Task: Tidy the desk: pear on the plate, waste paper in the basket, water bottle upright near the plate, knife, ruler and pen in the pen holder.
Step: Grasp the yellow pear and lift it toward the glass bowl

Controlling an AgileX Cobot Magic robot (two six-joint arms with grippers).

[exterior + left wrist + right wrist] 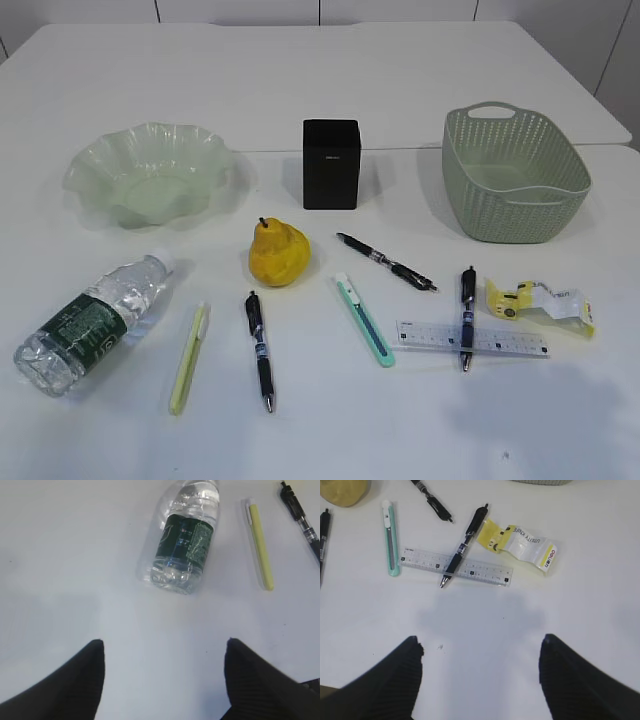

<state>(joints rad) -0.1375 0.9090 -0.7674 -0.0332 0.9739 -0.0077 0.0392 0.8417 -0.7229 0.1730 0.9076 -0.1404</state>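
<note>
Yellow pear (279,254) off the plate (100,170), bottle (90,322) lying flat, waste paper (545,304), knife (364,319), ruler (471,338) on the bench (330,430). Nothing tidied yet. Both sets of fingers (95,665) (410,665) spread wide, empty.

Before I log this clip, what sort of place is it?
Probably a staged desk-tidying setup on a plain white table: a black pen holder, pens and a ruler lie about, beside a pear and a green basket.
</note>
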